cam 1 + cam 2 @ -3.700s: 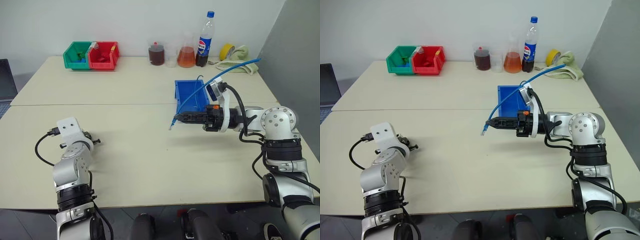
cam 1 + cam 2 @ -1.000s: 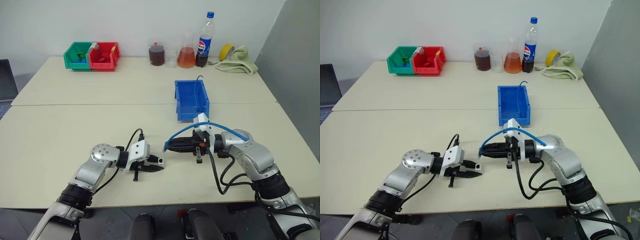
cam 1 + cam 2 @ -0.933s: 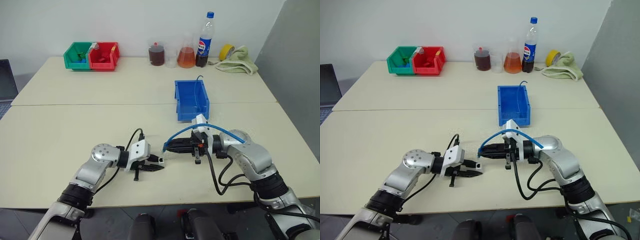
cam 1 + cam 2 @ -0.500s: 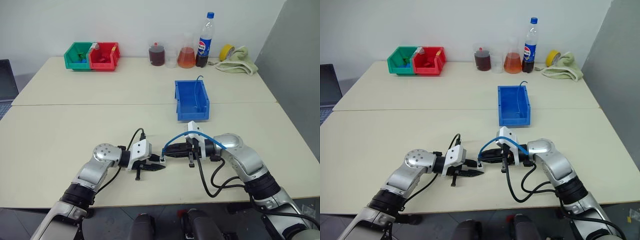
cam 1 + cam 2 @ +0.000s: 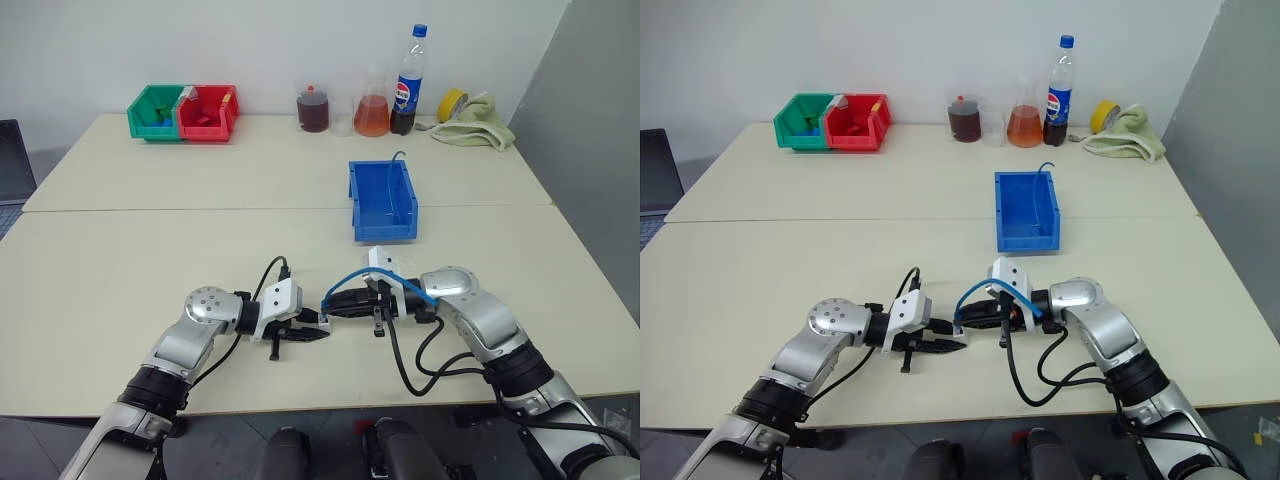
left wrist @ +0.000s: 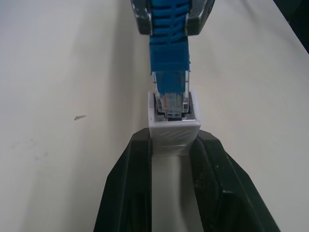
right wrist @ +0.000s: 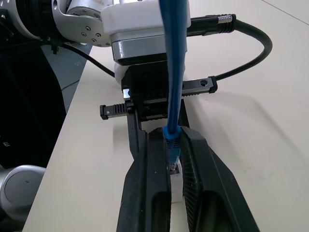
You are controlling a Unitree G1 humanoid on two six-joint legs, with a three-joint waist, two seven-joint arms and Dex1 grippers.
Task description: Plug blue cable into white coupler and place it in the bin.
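While the left gripper (image 6: 173, 145) clamps the white coupler (image 6: 174, 123) just above the table (image 5: 120, 290), the right gripper (image 7: 175, 159) pinches the blue cable (image 7: 173, 63), its clear plug seated in the coupler's opening; farther back sits the blue bin (image 5: 382, 200).

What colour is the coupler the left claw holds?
White; the coupler shows best in the left wrist view, in the left claw.

Both arms are silver-grey metal with rounded, screw-dotted joints and black collars. White boxy housings sit at each wrist, and thick black cables loop beside them. The left pincer (image 5: 312, 334) and right pincer (image 5: 334, 306) have slim, glossy black fingers.
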